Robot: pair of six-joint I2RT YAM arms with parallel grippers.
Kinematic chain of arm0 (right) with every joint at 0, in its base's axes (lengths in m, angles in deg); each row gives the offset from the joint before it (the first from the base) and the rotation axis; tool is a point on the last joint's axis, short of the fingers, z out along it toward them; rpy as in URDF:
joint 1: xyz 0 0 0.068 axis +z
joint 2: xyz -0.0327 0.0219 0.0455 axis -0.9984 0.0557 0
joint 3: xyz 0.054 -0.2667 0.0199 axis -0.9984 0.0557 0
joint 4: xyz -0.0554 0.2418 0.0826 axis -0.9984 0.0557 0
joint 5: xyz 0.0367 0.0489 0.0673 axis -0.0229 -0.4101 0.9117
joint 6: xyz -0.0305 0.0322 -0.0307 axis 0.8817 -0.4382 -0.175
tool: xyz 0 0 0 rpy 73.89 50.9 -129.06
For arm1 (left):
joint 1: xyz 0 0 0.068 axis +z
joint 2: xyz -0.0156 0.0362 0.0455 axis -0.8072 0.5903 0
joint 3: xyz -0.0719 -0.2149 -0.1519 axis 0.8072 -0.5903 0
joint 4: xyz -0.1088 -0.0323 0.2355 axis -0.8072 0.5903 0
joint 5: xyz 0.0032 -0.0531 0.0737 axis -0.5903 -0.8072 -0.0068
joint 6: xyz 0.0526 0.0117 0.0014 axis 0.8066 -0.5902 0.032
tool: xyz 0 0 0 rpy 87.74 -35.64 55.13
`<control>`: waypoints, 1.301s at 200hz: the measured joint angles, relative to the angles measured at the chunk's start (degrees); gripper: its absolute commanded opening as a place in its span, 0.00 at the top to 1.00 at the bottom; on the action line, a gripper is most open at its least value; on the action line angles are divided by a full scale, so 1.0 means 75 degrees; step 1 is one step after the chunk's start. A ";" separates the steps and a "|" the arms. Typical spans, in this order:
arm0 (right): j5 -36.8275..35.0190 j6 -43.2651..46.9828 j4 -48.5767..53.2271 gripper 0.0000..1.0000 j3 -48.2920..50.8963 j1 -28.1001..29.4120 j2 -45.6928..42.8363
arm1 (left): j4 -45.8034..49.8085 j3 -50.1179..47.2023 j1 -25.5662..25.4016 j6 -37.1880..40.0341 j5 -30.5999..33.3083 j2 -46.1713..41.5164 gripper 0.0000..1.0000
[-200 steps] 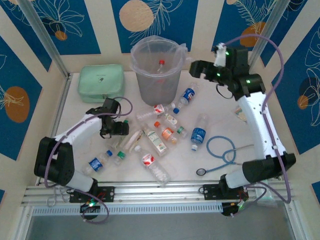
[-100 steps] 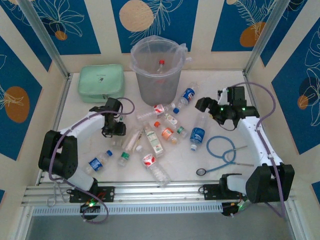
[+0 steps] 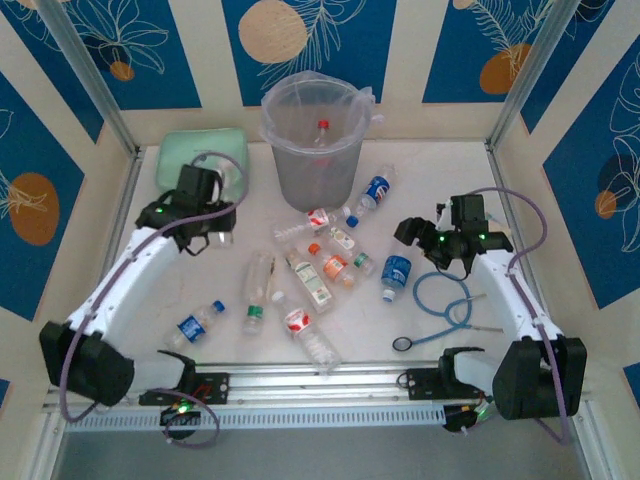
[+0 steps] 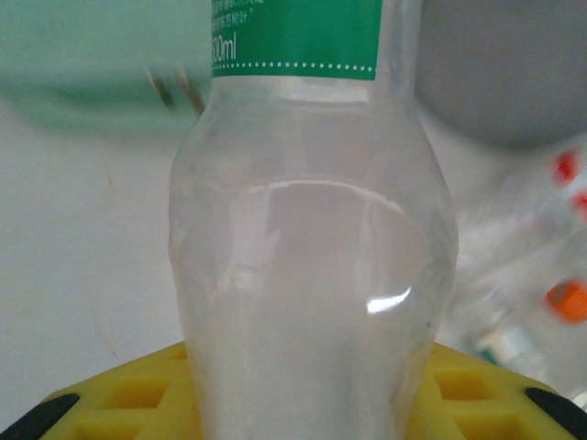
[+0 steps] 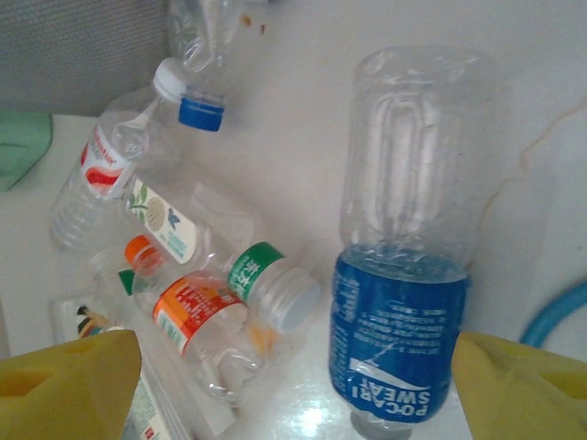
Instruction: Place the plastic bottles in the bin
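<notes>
Judging by the bin (image 3: 313, 165), which shows one red-capped bottle (image 3: 322, 127) inside it while about a dozen more lie scattered over the table (image 3: 445, 180), the job is barely under way. The left claw (image 3: 211, 233) is pinching a clear bottle with a green label (image 4: 312, 229), held up off the table near the green case (image 3: 192, 152), left of the bin. The right claw (image 3: 408, 232) hangs spread wide over a blue-labelled bottle (image 5: 399, 275) lying at the right of the scatter, not yet gripped
</notes>
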 measured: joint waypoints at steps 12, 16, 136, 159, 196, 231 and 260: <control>-0.0093 0.0026 0.0006 0.12 0.0009 -0.0032 -0.0055 | -0.0020 0.0551 0.0000 0.0114 0.0044 -0.0230 0.76; -0.0119 0.0026 -0.0003 0.12 0.0009 -0.0044 -0.0058 | -0.0044 0.0746 0.0000 0.0152 0.0041 -0.0289 0.77; -0.1682 -0.0012 0.1169 0.01 0.0125 0.1067 -0.0073 | -0.1518 0.3348 -0.0393 0.0650 -0.1361 0.1128 1.00; -0.1853 -0.0009 0.1378 0.01 0.0114 0.1169 -0.0076 | -0.1880 0.3602 -0.0577 0.0714 -0.1361 0.1673 1.00; -0.2261 -0.0003 0.1673 0.01 -0.0041 0.1463 -0.0055 | -0.2334 0.4631 -0.0662 0.0796 -0.1373 0.2760 1.00; -0.2460 0.0055 0.1784 0.01 -0.0353 0.1527 -0.0006 | -0.2748 0.5773 -0.0720 0.0793 -0.1431 0.3891 1.00; -0.2369 0.0017 0.1891 0.01 -0.0358 0.1256 -0.0041 | -0.2693 0.7076 -0.0772 0.0799 -0.1448 0.5094 1.00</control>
